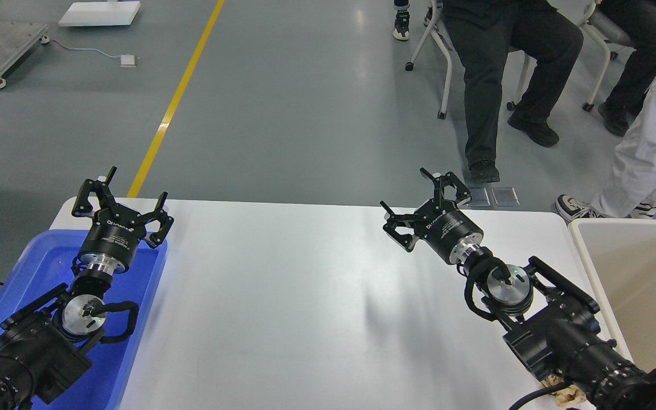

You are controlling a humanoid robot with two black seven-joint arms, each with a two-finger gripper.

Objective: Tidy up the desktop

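Note:
The desktop (305,296) is a wide glossy white tabletop with rounded corners, filling the lower middle of the head view. My left gripper (134,188) hovers over the table's far left corner, above the blue tray, with its fingers spread open and nothing between them. My right gripper (405,191) hangs above the far right part of the desktop, also open and holding nothing. A small tan crumpled thing (561,393) peeks out under my right arm at the bottom edge.
A blue plastic tray (146,285) lies at the left end of the table under my left arm. A beige bin (635,273) stands at the right end. People sit and stand beyond the far right edge, with chair legs near them.

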